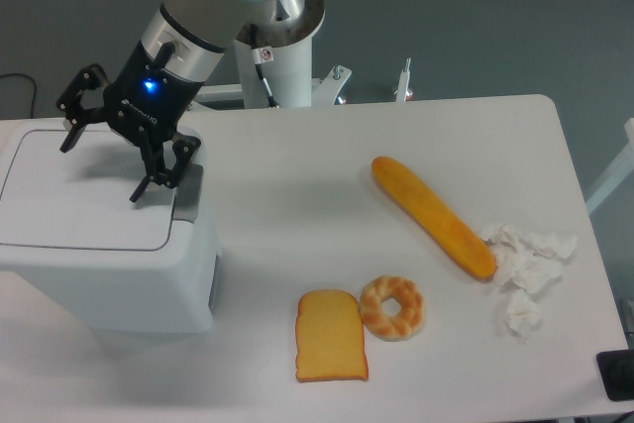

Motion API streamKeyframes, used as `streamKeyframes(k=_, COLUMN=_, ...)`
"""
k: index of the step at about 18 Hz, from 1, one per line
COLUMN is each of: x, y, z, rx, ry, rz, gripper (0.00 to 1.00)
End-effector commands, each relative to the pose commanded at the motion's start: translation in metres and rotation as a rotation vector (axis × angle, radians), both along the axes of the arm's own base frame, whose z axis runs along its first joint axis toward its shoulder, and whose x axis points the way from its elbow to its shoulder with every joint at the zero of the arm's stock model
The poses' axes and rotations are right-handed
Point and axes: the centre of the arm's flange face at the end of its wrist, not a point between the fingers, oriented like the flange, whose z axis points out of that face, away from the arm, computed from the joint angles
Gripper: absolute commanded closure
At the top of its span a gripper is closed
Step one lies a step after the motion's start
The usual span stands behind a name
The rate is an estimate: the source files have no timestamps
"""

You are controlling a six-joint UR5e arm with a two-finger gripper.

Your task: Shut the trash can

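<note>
The trash can point(99, 274) is a large boxy white bin at the left of the table. Its flat lid point(84, 205) lies down flush on the body, and a grey latch tab point(187, 195) sits at the lid's right edge. My gripper point(99, 170) hovers just above the lid with its black fingers spread wide, so it is open and holds nothing. One fingertip point(139, 193) is close to the latch tab, the other fingertip point(65, 144) is over the lid's back left.
On the white table point(297, 165) lie a long baguette point(432, 215), a ring-shaped pastry point(391, 307), a slice of toast point(331, 335) and crumpled white paper point(525, 264) at the right. The arm's base post point(282, 56) stands behind the table.
</note>
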Motion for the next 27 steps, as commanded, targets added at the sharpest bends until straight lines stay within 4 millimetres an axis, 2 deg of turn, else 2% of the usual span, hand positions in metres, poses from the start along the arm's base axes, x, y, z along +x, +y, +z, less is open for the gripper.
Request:
streamKeyframes(k=22, x=-0.011, y=-0.008, z=0.011, rx=0.011, ry=0.008, rz=0.025, gripper=0.00)
streamKeyframes(k=27, x=-0.054, y=-0.042, z=0.039, rx=0.072, ry=0.028, rz=0.120, gripper=0.00)
